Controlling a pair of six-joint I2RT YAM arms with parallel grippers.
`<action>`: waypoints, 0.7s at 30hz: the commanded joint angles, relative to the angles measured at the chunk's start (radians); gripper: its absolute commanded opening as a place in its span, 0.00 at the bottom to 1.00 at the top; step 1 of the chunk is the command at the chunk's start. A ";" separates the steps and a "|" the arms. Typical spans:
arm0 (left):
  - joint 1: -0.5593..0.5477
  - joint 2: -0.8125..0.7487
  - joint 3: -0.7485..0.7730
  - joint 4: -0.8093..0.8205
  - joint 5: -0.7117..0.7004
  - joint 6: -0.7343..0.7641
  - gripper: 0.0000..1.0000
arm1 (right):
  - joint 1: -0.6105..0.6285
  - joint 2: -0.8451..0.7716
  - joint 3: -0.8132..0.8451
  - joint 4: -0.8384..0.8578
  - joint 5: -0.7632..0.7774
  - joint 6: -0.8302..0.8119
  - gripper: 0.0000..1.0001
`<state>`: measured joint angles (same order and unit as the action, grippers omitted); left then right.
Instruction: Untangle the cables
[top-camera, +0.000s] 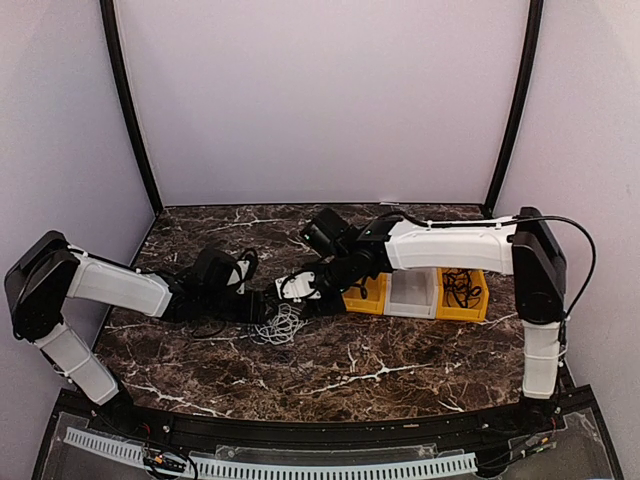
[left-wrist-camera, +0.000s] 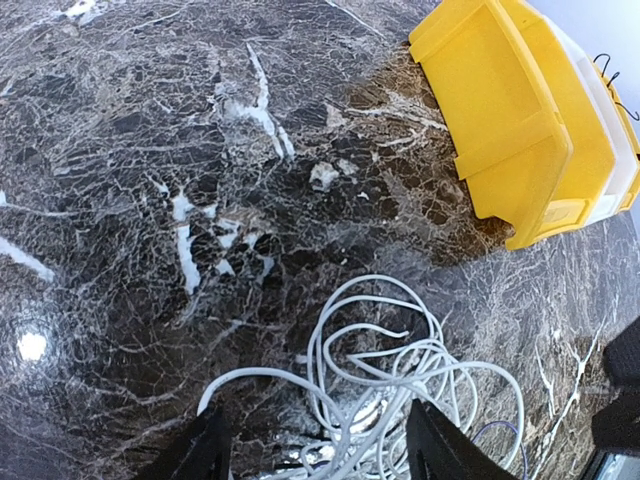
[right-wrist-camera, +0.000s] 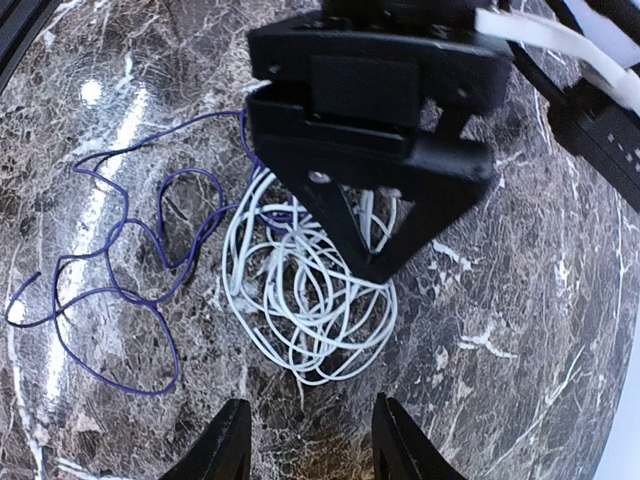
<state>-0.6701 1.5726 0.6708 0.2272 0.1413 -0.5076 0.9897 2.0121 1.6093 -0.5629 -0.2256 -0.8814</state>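
Cables (top-camera: 282, 325): white clump, mid worktop (top-camera: 400, 370), left of yellow bin (left-wrist-camera: 510, 130); lies directly beneath left end effector (left-wrist-camera: 320, 450), released, fingers straddling it; right end effector (right-wrist-camera: 310, 445), released and empty, hovers just beyond.

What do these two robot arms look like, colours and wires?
The left arm and right arm are white shells linked by bulky black joints. A thin black cable loops off the right arm. The left gripper and right gripper are black, each with two tapered fingers.
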 joint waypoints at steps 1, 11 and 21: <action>0.006 -0.004 0.000 0.015 -0.001 0.015 0.63 | 0.040 0.026 -0.003 0.033 0.029 -0.054 0.44; 0.014 -0.002 -0.001 0.035 0.011 0.021 0.62 | 0.069 0.075 -0.018 0.135 0.101 -0.116 0.43; 0.018 0.008 0.005 0.041 0.020 0.024 0.62 | 0.072 0.100 -0.051 0.262 0.146 -0.122 0.30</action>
<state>-0.6586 1.5768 0.6708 0.2508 0.1474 -0.4999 1.0496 2.0895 1.5688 -0.3859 -0.1009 -0.9981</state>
